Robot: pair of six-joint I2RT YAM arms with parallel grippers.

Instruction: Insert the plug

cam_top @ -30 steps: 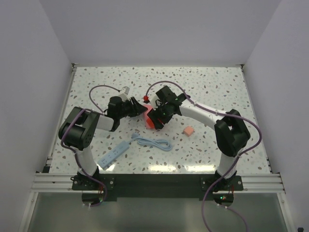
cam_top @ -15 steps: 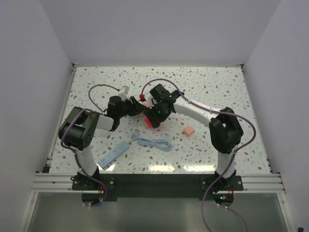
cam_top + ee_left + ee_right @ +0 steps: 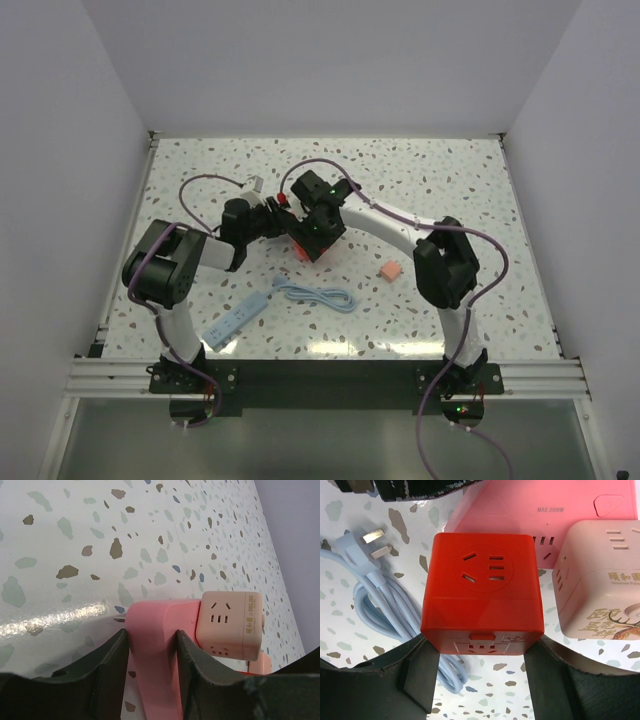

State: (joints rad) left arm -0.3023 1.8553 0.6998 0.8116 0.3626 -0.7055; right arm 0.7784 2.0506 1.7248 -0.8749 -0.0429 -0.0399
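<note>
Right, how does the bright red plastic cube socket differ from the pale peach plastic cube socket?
The bright red plastic cube socket is held by the right gripper; the pale peach plastic cube socket lies outside it. Peach carries printed artwork; red does not. Both have socket holes.

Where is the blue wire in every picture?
Top external: the blue wire lies low in the middle, just below the right end effector.
Left wrist: not in it; the left end effector grips a pink block.
Right wrist: the wire is on the left, beside the red cube.
Shared landmark: the right end effector, gripping that red cube.
</note>
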